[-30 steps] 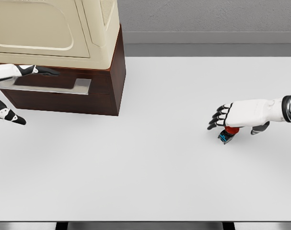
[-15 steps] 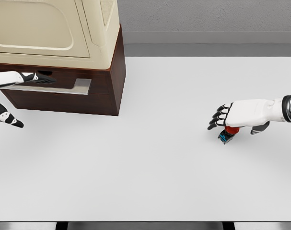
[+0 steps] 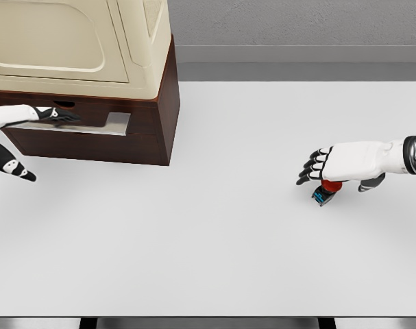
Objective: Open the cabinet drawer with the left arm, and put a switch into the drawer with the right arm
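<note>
White table (image 3: 214, 260) carried a brown cabinet (image 3: 163, 116) at its far left corner, cream appliance (image 3: 77, 41) on top. Left hand (image 3: 53, 115), fingers extended, lay on the drawer (image 3: 115, 125) front. Near the right edge, right hand (image 3: 331, 164) hovered over the switch (image 3: 325, 193), fingers loosely curled, the switch beneath the palm; grip could not be told.

Cabinet (image 3: 91, 75) far left on table (image 3: 214, 253), switch (image 3: 325, 192) right

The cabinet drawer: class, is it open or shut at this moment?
Cannot tell for certain. The cabinet drawer shows only its dark front and a pale strip under the left hand; no interior is visible.
</note>
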{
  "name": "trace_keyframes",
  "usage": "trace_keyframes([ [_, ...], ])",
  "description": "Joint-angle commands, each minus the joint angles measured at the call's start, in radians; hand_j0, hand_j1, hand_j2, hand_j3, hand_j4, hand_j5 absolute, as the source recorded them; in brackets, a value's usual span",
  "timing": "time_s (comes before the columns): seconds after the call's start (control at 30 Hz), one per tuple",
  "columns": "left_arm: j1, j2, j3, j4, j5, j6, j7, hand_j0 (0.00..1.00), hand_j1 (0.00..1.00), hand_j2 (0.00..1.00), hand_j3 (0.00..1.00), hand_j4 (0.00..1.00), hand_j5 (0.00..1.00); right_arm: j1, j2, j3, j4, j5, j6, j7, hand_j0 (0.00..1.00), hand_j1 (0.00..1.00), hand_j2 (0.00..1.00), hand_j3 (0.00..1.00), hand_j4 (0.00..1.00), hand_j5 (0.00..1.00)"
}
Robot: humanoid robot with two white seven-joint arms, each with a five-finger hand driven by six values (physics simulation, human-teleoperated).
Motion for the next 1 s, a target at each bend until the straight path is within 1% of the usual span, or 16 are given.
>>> trace_keyframes([
  [0.0, 0.001, 0.0, 0.001, 0.015, -0.013, 0.003, 0.0, 1.0, 1.0, 1.0, 1.0, 1.0, 1.0, 0.0, -0.001, -0.001, 0.0, -0.004, 0.002, 0.0, 1.0, 1.0, 1.0, 1.0, 1.0, 1.0],
  [0.17, 0.005, -0.006, -0.004, 0.019, -0.015, 0.002, 0.0, 1.0, 1.0, 1.0, 1.0, 1.0, 1.0, 0.0, -0.001, -0.001, 0.0, -0.004, 0.002, 0.0, 1.0, 1.0, 1.0, 1.0, 1.0, 1.0],
  [0.4, 0.005, 0.012, -0.025, 0.01, -0.012, -0.009, 0.0, 1.0, 1.0, 1.0, 1.0, 1.0, 1.0, 0.0, -0.001, -0.001, 0.0, -0.004, 0.002, 0.0, 1.0, 1.0, 1.0, 1.0, 1.0, 1.0],
  [0.67, 0.005, 0.057, -0.039, -0.033, -0.006, -0.014, 0.0, 1.0, 1.0, 1.0, 1.0, 1.0, 1.0, 0.0, 0.001, 0.002, -0.002, -0.004, 0.002, 0.0, 1.0, 1.0, 1.0, 1.0, 1.0, 1.0],
  [0.97, 0.005, 0.106, -0.074, -0.034, -0.003, -0.083, 0.0, 1.0, 1.0, 1.0, 1.0, 1.0, 1.0, 0.002, 0.004, 0.004, -0.002, -0.004, 0.002, 0.0, 1.0, 1.0, 1.0, 1.0, 1.0, 1.0],
])
